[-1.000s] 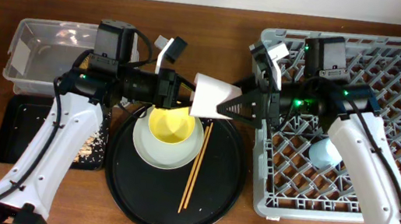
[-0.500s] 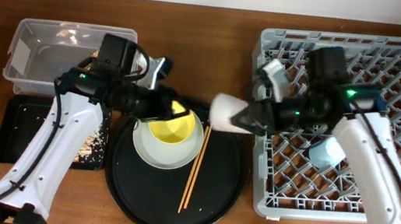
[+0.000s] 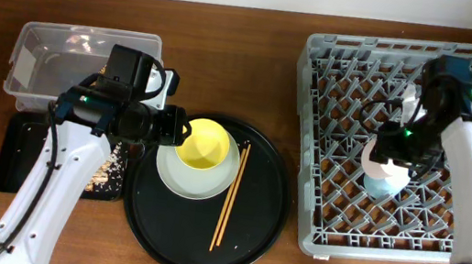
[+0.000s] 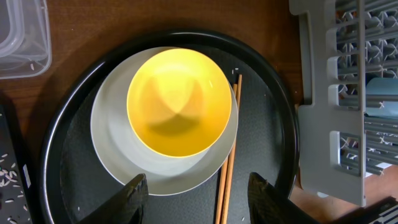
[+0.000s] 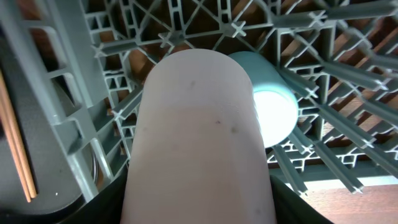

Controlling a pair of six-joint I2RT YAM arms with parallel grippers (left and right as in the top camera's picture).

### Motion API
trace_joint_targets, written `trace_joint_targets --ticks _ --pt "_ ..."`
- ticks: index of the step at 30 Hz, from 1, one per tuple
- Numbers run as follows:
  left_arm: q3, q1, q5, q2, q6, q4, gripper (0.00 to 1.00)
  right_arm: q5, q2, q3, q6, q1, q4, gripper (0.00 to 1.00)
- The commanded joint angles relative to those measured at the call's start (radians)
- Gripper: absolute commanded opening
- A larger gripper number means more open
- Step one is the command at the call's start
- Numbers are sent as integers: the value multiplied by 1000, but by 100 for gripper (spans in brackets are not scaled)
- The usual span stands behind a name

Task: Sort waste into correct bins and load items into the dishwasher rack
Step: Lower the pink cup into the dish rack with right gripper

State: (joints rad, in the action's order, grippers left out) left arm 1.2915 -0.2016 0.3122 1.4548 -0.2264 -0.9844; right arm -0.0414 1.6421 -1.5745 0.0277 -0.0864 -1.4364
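Note:
My right gripper (image 3: 392, 152) is shut on the pink cup (image 5: 196, 137) and holds it over the grey dishwasher rack (image 3: 318, 208), right next to the light-blue cup (image 3: 384, 183), which also shows in the right wrist view (image 5: 275, 107). My left gripper (image 4: 199, 199) is open and empty above the yellow bowl (image 4: 179, 102). The bowl sits on the grey-green plate (image 4: 112, 149). The brown chopsticks (image 3: 230, 196) lie beside the plate. Rice scraps (image 3: 105, 174) lie in the shallow black tray (image 3: 25, 153). The clear tub (image 3: 41, 68) stands behind it. I see no tissue or wrapper.
The plate and chopsticks rest on a large round black tray (image 3: 203, 234) between the bins and the rack. The rack's left wall (image 4: 317, 124) stands close to the round tray's right edge. A pale wall runs along the table's back edge.
My right gripper carried the pink cup from above the round tray rightward into the rack, beside the blue cup. My left gripper drew back left and now sits over the bowl.

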Motion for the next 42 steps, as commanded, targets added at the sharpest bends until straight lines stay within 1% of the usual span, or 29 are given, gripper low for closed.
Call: trace_joint_targets --ticks 1,4,8,10,17,18,19,20,22,28,30,31,32,34,35,36,37,40,42 --pt "2 3 -10 -14 19 -5 51 -32 66 -12 3 -5 1 52" --pt "2 3 -10 -14 19 -5 51 -33 100 -12 3 -5 15 52" --pt "2 3 -11 -14 19 -4 51 -34 101 -12 4 -5 30 52" --pt "2 3 -11 -14 19 -4 51 -34 101 -12 3 -5 39 56" --pt "2 3 -11 -14 19 -5 51 -87 104 53 3 -4 72 59" --pt "2 3 -10 -14 19 -5 51 -87 104 53 4 -4 72 79" --pt "2 3 -10 -14 19 -5 51 -87 104 53 4 -4 72 86" --pt "2 3 -10 -14 19 -5 51 -87 104 53 4 -4 71 91" --pt "2 3 -10 -14 19 -5 51 -105 104 53 3 -4 71 93" --pt "2 3 -11 -14 19 -5 52 -113 103 53 3 -4 64 93" --pt "2 3 -11 -13 19 -5 52 -113 103 53 3 -4 47 88" --pt "2 3 -11 -13 19 -6 52 -113 97 53 3 -4 15 79" --pt "2 3 -11 -14 19 -9 52 -113 92 53 -6 -4 -18 64" --pt "2 3 -11 -13 19 -14 51 -101 91 53 -12 -6 -56 27" --pt "2 3 -11 -13 19 -17 52 -102 91 53 -11 -6 -53 16" --pt "2 3 -11 -13 19 -23 51 -105 93 53 -11 -5 -44 12" --pt "2 3 -11 -13 19 -27 51 -106 97 55 -11 -5 -40 11" --pt "2 3 -11 -13 19 -28 52 -106 99 97 -11 -5 -12 11" --pt "2 3 -11 -13 19 -28 51 -106 99 125 -11 -5 41 11"
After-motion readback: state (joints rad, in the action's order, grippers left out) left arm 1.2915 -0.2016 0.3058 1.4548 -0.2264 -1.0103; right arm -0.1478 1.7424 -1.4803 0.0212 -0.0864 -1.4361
